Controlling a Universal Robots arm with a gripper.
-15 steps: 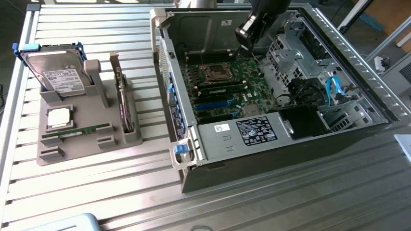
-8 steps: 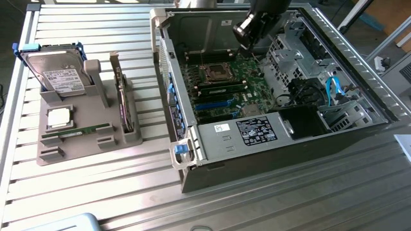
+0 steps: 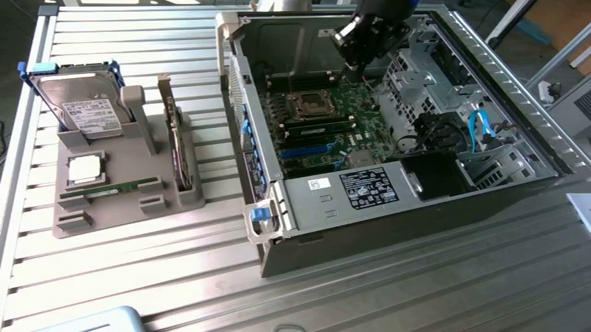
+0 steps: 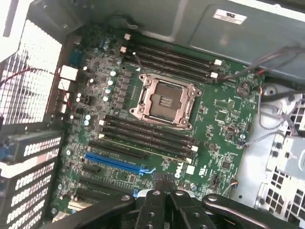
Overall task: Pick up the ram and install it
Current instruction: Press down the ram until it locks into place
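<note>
Gripper [image 3: 356, 66] over the motherboard [image 3: 319, 128], beyond the empty CPU socket [image 4: 164, 102]; fingers shut, holding nothing. One ram [image 3: 319, 128] seated just beside the socket; one ram [image 3: 109, 190] on the gray tray [image 3: 120, 207]. Label text illegible.

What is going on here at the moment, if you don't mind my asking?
A robot arm is working over an open computer case on a metal table. Its hand hangs inside the case above the motherboard, near the processor socket. A green ram lies in the grey tray on the exterior view's left, beside a hard drive, well away from the hand.
</note>
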